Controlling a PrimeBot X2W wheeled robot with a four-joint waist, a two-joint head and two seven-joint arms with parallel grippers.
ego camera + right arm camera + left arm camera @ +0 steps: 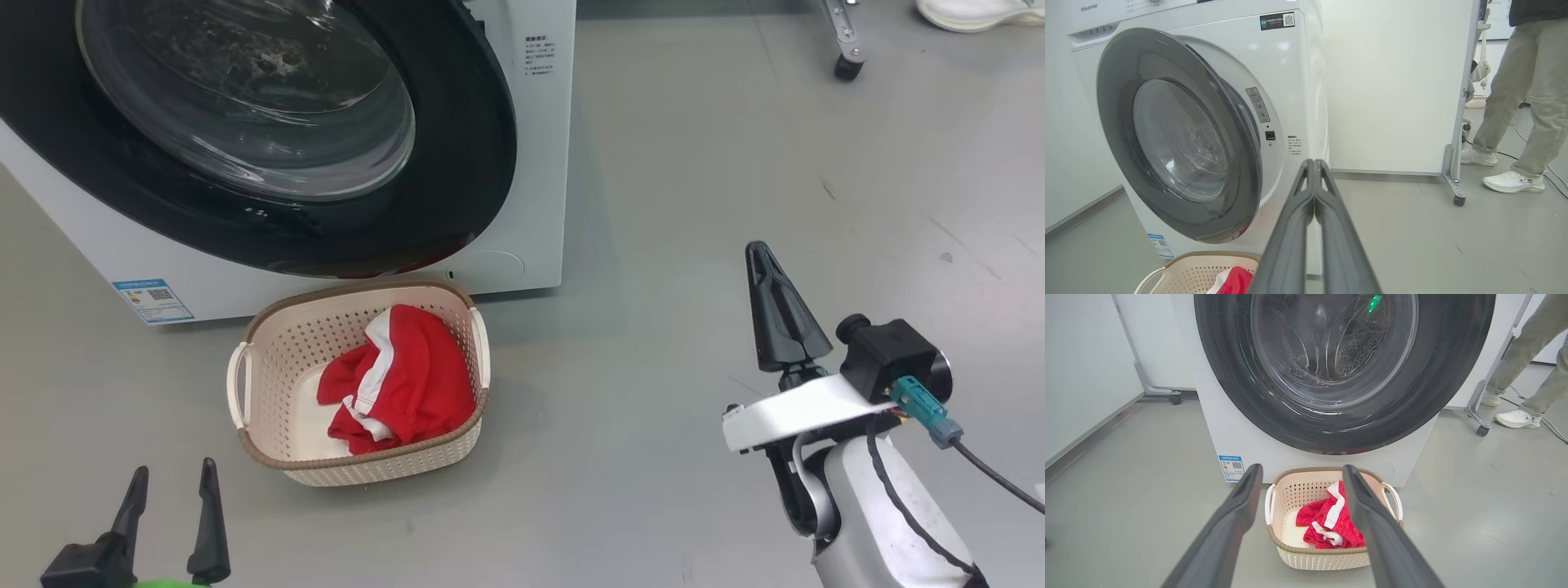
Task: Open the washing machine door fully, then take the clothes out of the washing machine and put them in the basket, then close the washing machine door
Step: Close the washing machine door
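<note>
The white washing machine [526, 163] stands at the upper left. The washing machine door [465, 163], black-rimmed with a glass bowl, hangs slightly ajar in the right wrist view [1118, 102], its right edge off the front. The cream basket [269, 343] sits on the floor just below the door, and the red clothes [416, 376] lie inside it. My left gripper [174, 467] is open and empty, short of the basket [1323, 555] and pointing at it. My right gripper [758, 249] is shut on nothing, off to the basket's right, pointing at the machine's right front edge [1314, 161].
A person's legs [1523, 102] and white shoes stand to the right of the machine, beside a white partition panel [1396, 81] on a wheeled foot [1453, 179]. Another wheeled panel foot [1167, 394] stands left of the machine. Grey floor spreads around the basket.
</note>
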